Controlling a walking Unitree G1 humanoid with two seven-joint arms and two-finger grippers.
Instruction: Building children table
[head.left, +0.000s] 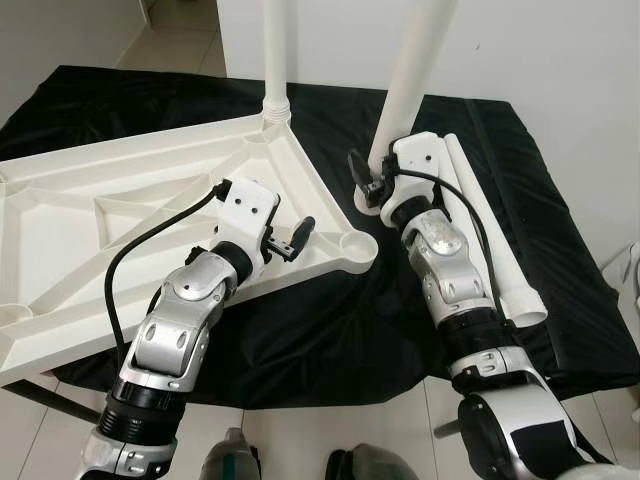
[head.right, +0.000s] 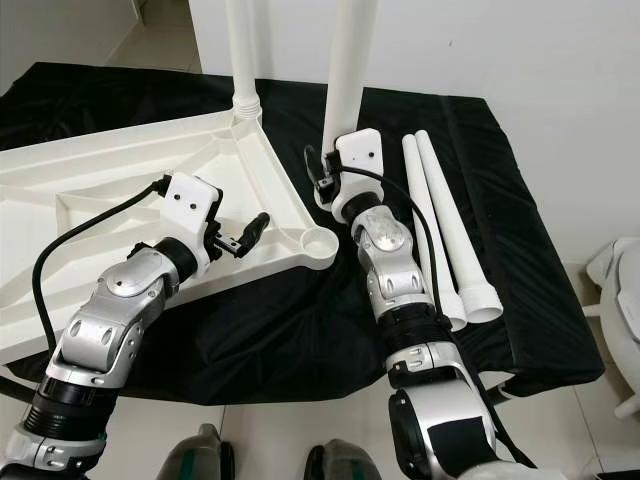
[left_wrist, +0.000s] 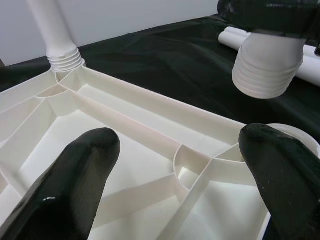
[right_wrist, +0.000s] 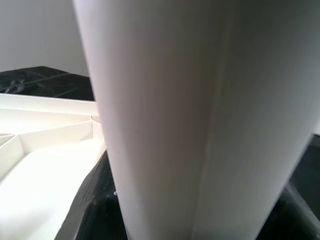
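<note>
Eye view: your upturned white tabletop (head.left: 120, 215) fills the left; right pincer (head.left: 368, 186) clamps a leg (head.left: 412, 70) near its lower end. Left wrist: left pincer (left_wrist: 180, 175) gapes over the tabletop's ribs. Right wrist: blurry, probably that leg.

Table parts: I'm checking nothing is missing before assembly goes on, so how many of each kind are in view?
Tabletop: 1
Leg screwed into the tabletop: 1
Leg held by the right gripper, threaded end above the near corner socket: 1
Loose legs on the black cloth: 2
Total: 5 parts, 4 of them legs.
</note>
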